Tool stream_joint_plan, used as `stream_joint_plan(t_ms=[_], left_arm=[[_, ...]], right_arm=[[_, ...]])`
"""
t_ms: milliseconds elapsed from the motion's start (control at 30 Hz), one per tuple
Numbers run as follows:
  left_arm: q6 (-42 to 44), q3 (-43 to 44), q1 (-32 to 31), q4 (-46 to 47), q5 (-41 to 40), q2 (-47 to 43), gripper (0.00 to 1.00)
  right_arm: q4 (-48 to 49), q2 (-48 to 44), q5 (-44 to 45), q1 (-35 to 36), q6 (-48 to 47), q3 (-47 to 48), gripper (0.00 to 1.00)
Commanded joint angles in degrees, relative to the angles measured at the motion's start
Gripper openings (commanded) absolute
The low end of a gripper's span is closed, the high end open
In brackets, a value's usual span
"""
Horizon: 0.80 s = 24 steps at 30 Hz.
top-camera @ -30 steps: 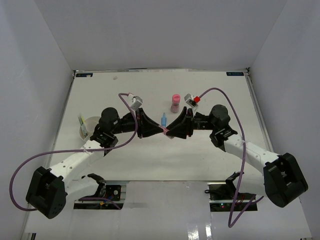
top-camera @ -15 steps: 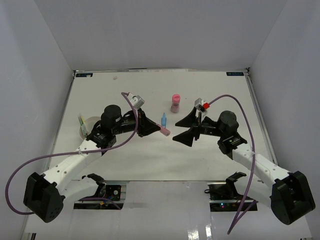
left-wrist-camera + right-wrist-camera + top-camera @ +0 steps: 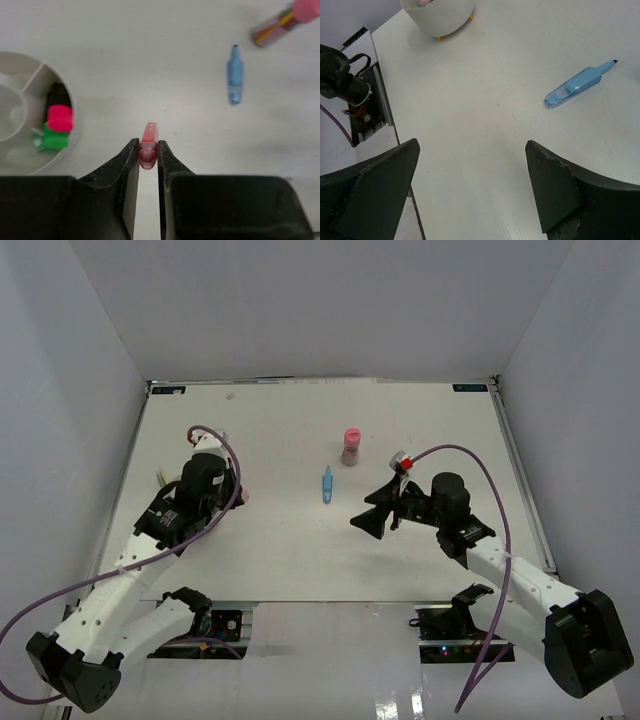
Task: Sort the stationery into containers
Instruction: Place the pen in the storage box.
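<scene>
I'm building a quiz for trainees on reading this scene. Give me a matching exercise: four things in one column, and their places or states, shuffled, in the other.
Things
1. pink pen
2. blue pen
3. green highlighter
4. right gripper

Places or states
A. lying loose on the table
B. open, holding nothing
C. clamped in the left gripper
D. inside the white divided bowl

Pairs: 1-C, 2-A, 3-D, 4-B

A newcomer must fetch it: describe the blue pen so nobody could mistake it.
Start at the white table, near its middle. The blue pen lies flat there by itself, slightly nearer the robot than the pink-capped tube. It alone is light blue, slim, pointed at one end.
</scene>
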Motion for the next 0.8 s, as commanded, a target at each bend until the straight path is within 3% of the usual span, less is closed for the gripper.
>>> stream_joint_plan(t_ms=[0,133,367,500,767], left_arm=[[-2.0,4.8,1.7,-14.0,-14.0,-1.3,0.08],[-2.1,6.5,2.3,-18.7,-20.4,-1.5,0.07],[-1.8,6.3,4.6,-18.4,-23.4,1.0,0.06],[0.9,5.3,8.1,-15.9,-21.1,3.3,0.06],[8.6,2.4,21.2,-9.3,-12.6,4.3,0.06]], right_arm=[[0.9,0.3,3.2,-0.2,-1.0,-1.0,0.92],[2.9,0.4,2.0,-0.1,0.8,-2.2,0.93],[5.2,0.2,2.1,-0.1,2.4,-3.4,0.93],[5.3,-0.3,2.2,-0.2,2.8,-3.7,0.93],[5.4,-0.9,2.6,-0.2,2.8,-4.1,0.93]])
